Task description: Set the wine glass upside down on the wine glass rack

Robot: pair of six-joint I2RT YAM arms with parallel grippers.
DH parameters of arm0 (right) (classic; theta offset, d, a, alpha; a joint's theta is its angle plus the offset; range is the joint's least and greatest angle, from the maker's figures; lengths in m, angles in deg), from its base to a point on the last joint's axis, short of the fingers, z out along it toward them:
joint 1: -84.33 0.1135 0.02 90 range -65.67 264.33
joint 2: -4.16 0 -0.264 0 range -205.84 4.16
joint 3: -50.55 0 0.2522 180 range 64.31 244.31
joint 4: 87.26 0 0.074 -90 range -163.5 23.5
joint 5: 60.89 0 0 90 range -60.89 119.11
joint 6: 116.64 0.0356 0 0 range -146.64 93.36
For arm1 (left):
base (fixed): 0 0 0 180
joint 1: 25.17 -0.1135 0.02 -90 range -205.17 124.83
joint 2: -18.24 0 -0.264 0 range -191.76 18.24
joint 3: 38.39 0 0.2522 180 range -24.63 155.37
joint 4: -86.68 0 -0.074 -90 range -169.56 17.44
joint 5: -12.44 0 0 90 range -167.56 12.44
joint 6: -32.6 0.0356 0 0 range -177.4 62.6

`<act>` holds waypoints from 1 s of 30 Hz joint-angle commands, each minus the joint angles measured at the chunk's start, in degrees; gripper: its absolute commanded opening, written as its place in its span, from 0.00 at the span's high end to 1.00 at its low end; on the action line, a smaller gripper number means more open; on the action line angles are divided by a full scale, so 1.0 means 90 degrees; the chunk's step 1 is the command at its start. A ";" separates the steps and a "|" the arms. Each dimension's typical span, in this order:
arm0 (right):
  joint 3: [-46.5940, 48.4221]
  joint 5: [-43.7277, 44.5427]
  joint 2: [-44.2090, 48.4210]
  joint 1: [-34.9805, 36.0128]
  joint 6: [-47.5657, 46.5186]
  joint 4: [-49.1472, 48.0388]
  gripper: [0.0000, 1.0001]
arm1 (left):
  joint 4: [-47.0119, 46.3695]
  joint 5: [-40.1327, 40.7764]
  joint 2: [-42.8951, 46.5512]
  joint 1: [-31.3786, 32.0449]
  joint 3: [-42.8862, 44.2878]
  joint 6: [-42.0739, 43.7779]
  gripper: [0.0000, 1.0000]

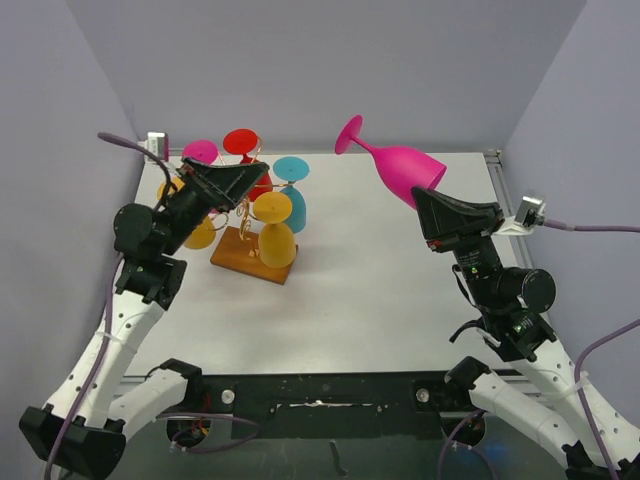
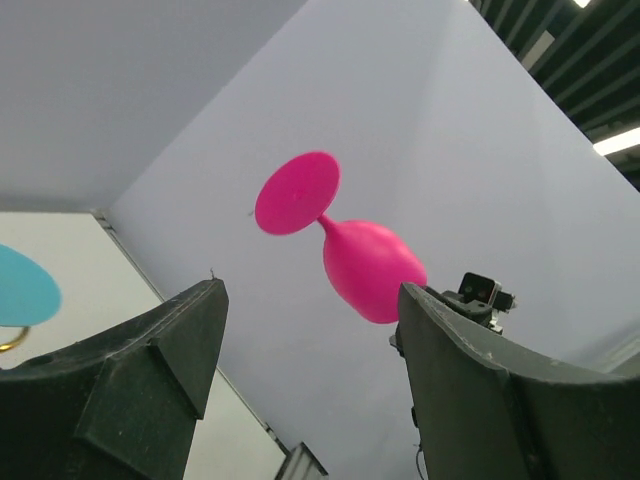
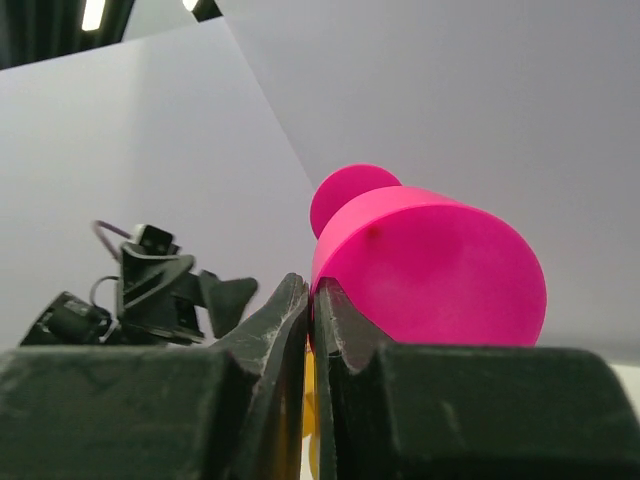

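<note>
A pink wine glass [image 1: 400, 166] is held in the air at the right of the table, tilted with its foot up and to the left. My right gripper [image 1: 428, 195] is shut on the rim of the glass [image 3: 430, 270], one finger inside the bowl and one outside. The wine glass rack [image 1: 247, 252], gold wire on a wooden base, stands at the back left with several coloured glasses hanging upside down. My left gripper [image 1: 262, 172] is open and empty, raised just above the rack; its wrist view shows the pink glass [image 2: 365, 265] far off between its fingers.
Glasses on the rack are yellow [image 1: 276, 235], teal [image 1: 291, 190], red [image 1: 243, 145] and magenta. Purple walls close in the back and both sides. A teal foot [image 2: 22, 288] shows at the left edge of the left wrist view.
</note>
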 commanded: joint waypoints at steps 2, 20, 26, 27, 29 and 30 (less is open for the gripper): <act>0.0039 -0.0359 -0.0228 0.0046 0.0216 -0.1223 1.00 | -0.0378 0.0914 -0.0632 0.1297 0.0499 0.0196 0.34; 0.0116 -0.1588 -0.0943 0.0098 0.0643 -0.1937 1.00 | -0.1896 0.3474 -0.1414 0.3137 0.0335 0.0964 0.42; 0.0059 -0.1955 -0.1016 0.0128 0.0876 -0.2070 1.00 | -0.1941 0.3768 -0.1480 0.3143 0.0436 0.0993 0.42; 0.0066 -0.2054 -0.1039 0.0128 0.0908 -0.2094 1.00 | -0.1941 0.3805 -0.1496 0.3143 0.0442 0.0984 0.43; 0.0079 -0.2238 -0.1069 0.0127 0.0979 -0.2135 1.00 | -0.1904 0.3901 -0.1489 0.3144 0.0444 0.0943 0.46; 0.0080 -0.2308 -0.1075 0.0133 0.1011 -0.2156 1.00 | -0.1885 0.3955 -0.1477 0.3142 0.0438 0.0905 0.47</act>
